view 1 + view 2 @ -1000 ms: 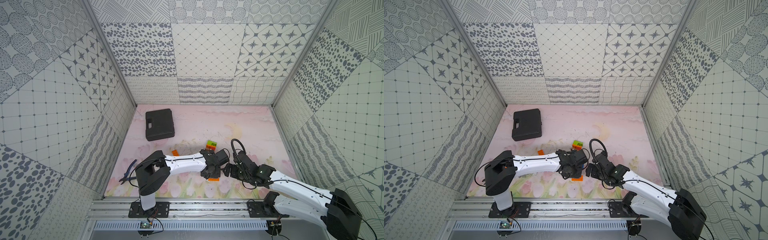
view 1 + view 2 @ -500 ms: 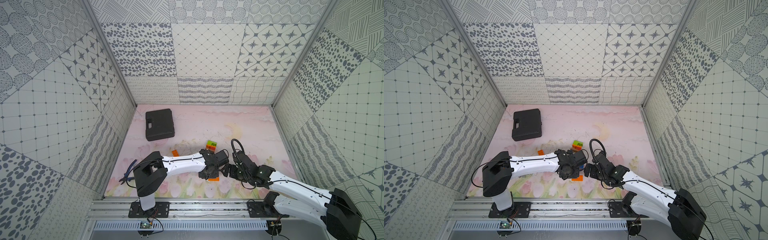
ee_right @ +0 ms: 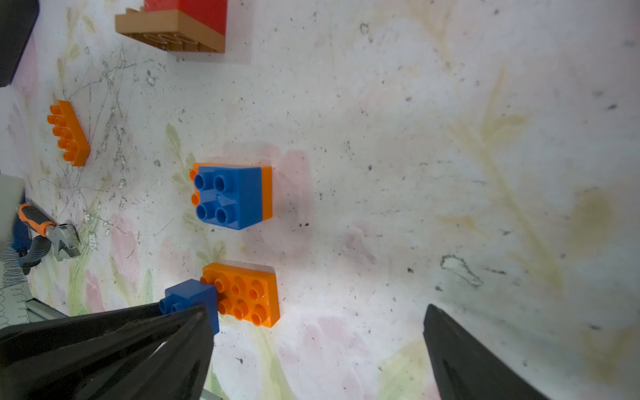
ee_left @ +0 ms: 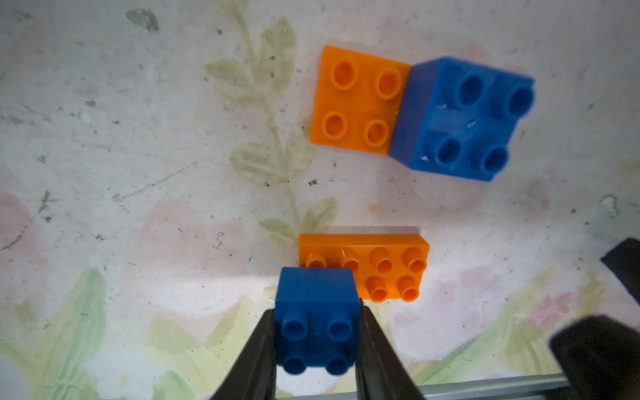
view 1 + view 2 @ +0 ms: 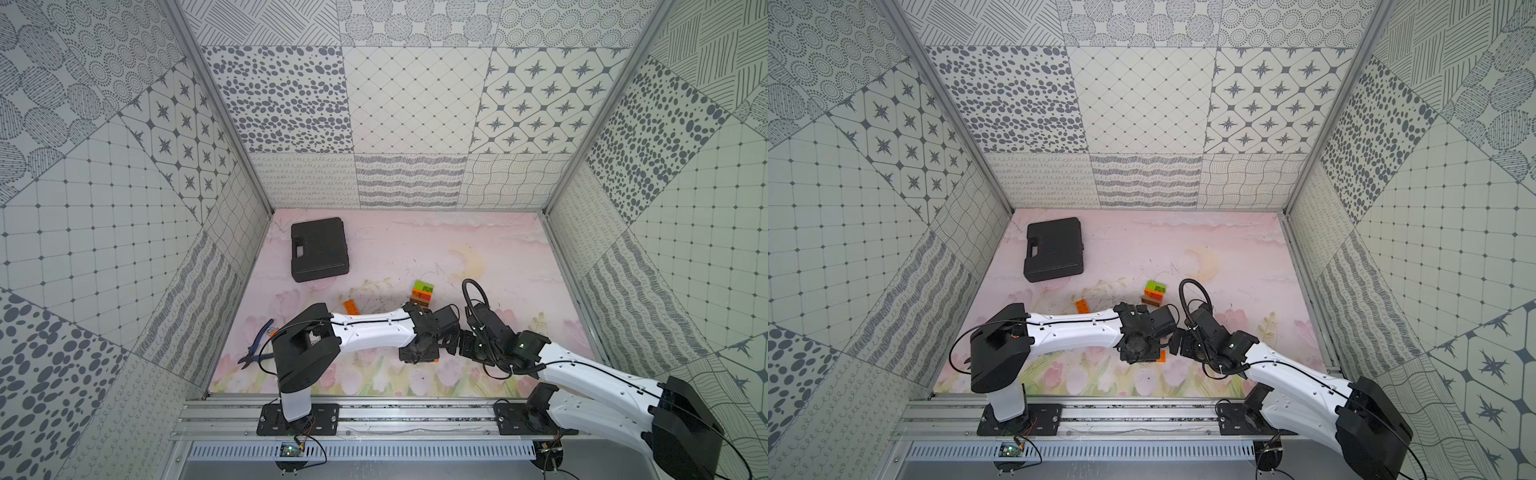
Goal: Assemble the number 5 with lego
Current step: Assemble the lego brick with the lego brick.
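Note:
My left gripper point(image 4: 317, 332) is shut on a blue square lego brick point(image 4: 317, 311), whose studs face the wrist camera. The brick hangs tilted at one end of an orange oblong point(image 4: 384, 266) lying flat on the mat; I cannot tell whether they touch. Beyond it, another blue square point(image 4: 464, 117) sits on one half of a second orange oblong point(image 4: 356, 100). My right gripper point(image 3: 313, 322) stands open beside the held blue brick point(image 3: 192, 298), nothing between its fingers. In both top views the left gripper point(image 5: 419, 353) hides most of this.
A green, red and brown lego stack point(image 5: 422, 291) stands behind the grippers. A loose orange oblong point(image 5: 351, 308) lies to its left. A black case point(image 5: 318, 249) sits at the back left, and pliers point(image 5: 257, 343) lie by the left wall.
The left arm has shifted only slightly, still holding the blue brick. The right arm has stayed where it was, jaws wide.

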You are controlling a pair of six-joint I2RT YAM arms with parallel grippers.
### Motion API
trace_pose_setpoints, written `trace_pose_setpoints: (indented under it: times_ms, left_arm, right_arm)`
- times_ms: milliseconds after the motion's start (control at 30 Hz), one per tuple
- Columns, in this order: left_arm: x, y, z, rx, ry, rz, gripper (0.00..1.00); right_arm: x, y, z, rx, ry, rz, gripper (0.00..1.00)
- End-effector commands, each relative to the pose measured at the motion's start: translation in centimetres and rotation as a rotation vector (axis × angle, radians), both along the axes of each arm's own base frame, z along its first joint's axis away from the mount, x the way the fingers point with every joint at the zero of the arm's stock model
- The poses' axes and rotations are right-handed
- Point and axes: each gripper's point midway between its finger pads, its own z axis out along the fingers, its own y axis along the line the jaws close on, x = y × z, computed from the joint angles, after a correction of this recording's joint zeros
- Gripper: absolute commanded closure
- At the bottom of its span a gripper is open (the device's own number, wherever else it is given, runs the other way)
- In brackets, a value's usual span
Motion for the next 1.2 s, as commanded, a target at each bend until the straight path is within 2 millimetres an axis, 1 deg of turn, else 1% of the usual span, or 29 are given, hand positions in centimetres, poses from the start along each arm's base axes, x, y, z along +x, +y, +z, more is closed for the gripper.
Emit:
trace_pose_setpoints:
  times_ms: [0,233,400,533,667,733,867,933,1000,1167]
  left_arm:
    - [-0.2,0.2,-0.4,0.031,0.011,0.002,0.84]
    - [-0.2,0.4,-1.2,0.05,0.011,-0.006,0.82]
    - [-0.8,0.5,-2.1,0.075,0.049,-0.01,0.82]
    - [-1.3,1.3,-3.2,0.1,0.081,0.038,0.82]
    - [-1.9,1.4,-4.0,0.106,0.115,0.089,0.82]
    - [-2.0,1.5,-4.1,0.113,0.12,0.109,0.82]
    - [-1.9,1.6,-3.7,0.122,0.119,0.137,0.82]
    - [-1.7,2.5,-3.5,0.162,0.103,0.15,0.81]
    - [-1.8,3.2,-4.0,0.188,0.097,0.164,0.82]
    - [-2.2,4.0,-6.1,0.269,0.134,0.145,0.85]
  right_arm:
    - [0.4,0.2,0.1,0.016,-0.017,-0.009,0.01]
    - [0.3,0.1,-0.1,0.011,-0.014,-0.011,0.01]
    - [0.3,0.0,-0.3,0.005,-0.011,-0.017,0.01]
    - [0.3,-0.4,-0.3,-0.007,-0.009,-0.029,0.01]
    - [0.3,-0.6,-0.5,-0.017,-0.002,-0.037,0.01]
    - [0.3,-0.6,-0.4,-0.017,-0.004,-0.038,0.01]
    - [0.3,-0.8,-0.4,-0.027,0.001,-0.044,0.01]
    - [0.2,-0.8,-0.4,-0.03,0.003,-0.042,0.01]
    - [0.2,-1.0,-0.4,-0.036,0.002,-0.047,0.01]
    - [0.2,-1.4,-0.4,-0.035,-0.007,-0.07,0.01]
